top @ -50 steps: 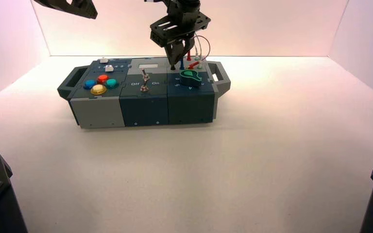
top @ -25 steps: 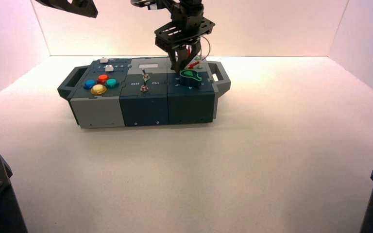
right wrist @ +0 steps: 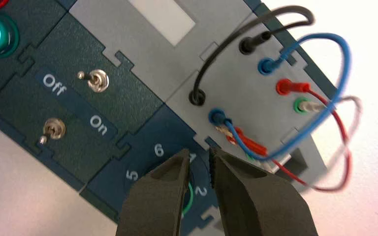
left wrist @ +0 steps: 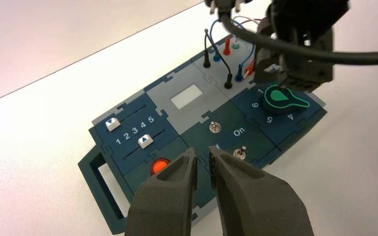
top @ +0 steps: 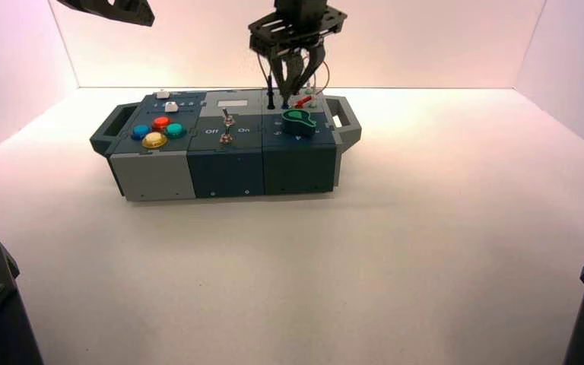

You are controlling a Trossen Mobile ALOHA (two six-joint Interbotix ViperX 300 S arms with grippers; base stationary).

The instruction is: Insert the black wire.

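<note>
R gripper (top: 289,93), jaws apart & empty at black-green knob's (top: 298,125) 12 o'clock, may snag thin black looped wire (right wrist: 295,9) if withdrawn askew; L gripper (left wrist: 203,150), ajar, box's (top: 224,171) 11 o'clock.

The high view's top edge cuts off the left arm (top: 114,9), far left, and right arm (top: 301,14), far side. In the right wrist view, the right gripper (right wrist: 198,151) hides some of the near-right knob (right wrist: 187,194); the far-right white wire (right wrist: 350,129) looks blurry.

Black wire (right wrist: 221,45) looped between 2 black sockets (right wrist: 197,97); blue lead (right wrist: 345,59) alongside.
</note>
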